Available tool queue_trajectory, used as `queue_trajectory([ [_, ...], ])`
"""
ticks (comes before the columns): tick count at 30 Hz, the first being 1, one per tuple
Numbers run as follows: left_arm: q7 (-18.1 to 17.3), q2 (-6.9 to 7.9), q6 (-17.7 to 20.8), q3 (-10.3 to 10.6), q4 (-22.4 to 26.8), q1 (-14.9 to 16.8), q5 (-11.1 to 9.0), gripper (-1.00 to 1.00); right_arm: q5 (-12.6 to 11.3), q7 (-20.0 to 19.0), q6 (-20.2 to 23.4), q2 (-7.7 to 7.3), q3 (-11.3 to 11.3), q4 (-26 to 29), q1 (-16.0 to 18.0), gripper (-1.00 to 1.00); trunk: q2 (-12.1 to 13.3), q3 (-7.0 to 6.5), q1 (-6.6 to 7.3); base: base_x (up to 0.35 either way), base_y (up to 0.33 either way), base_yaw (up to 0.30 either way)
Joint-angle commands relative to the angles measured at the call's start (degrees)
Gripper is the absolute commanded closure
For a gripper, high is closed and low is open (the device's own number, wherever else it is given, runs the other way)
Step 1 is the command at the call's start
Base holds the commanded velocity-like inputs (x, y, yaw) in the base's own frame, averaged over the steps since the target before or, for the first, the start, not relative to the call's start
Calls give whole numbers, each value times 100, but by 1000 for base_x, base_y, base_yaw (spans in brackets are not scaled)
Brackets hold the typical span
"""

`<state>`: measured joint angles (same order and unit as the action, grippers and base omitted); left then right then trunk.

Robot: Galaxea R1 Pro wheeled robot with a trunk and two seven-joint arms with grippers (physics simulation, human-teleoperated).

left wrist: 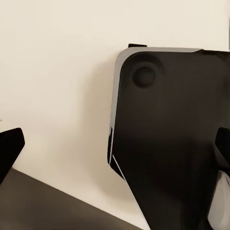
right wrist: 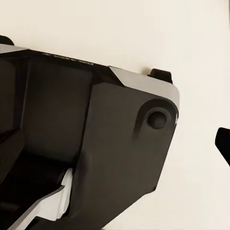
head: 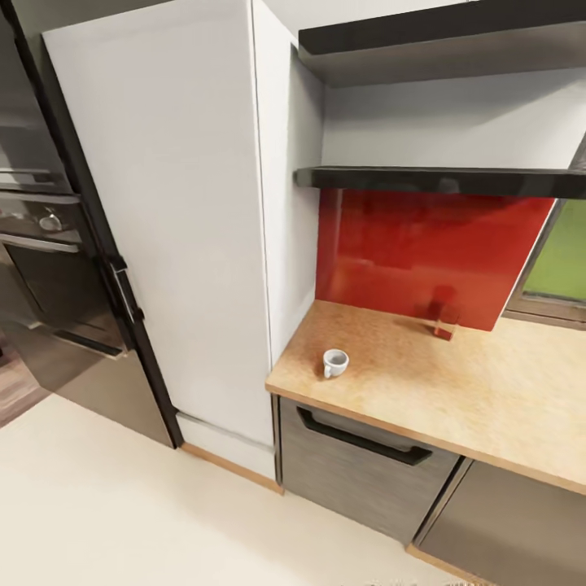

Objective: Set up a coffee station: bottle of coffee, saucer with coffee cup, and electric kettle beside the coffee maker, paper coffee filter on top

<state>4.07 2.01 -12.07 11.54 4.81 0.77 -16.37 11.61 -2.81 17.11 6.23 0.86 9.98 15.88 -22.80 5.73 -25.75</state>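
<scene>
A: Kitchen, seen from the head camera. What stands at the far left?

B: One built-in oven, dark, with one tall white cabinet beside it. A pale floor runs below both.

A: And right of the cabinet?

B: The surface, a light wood-grain top. One cup, white, stands upright on it near the left front corner, its handle facing front-left. Beneath sits one grey drawer with a black handle.

A: Behind the surface?

B: One red panel on the wall, and two black shelves above it: the lower shelf just over the panel, the upper shelf higher. One small clear drinking glass stands at the foot of the panel, well apart from the cup. A window with green behind it shows at the far right.

A: The end effectors?

B: Left end effector: two dark fingertips at opposite edges of its wrist view, wide apart, nothing between them but the robot's dark base and floor. Right end effector: one fingertip shows; wide or narrow, I cannot tell.
</scene>
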Motion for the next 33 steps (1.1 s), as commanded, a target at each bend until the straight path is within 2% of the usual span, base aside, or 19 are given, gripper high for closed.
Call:
queue_trajectory([
  [1, 21, 1, -15, 50, 2, 2, -41, -100, 60, -27, 38, 1, 11, 13, 3, -100, -12, 10, -3, 0, 0, -300],
  [13, 20, 9, -23, 42, 2, 2, -41, -100, 60, -27, 38, 1, 11, 13, 3, -100, -12, -13, -3, 0, 8, -300],
  [27, 22, 10, -23, 41, 2, 2, -41, -100, 60, -27, 38, 2, 11, 13, 2, -100, -12, -18, -3, 0, 276, -300],
  [33, 23, 10, -17, 41, 2, 2, -41, -100, 60, -27, 38, 5, 11, 13, 3, -100, -12, -18, -3, 0, 96, -102],
])
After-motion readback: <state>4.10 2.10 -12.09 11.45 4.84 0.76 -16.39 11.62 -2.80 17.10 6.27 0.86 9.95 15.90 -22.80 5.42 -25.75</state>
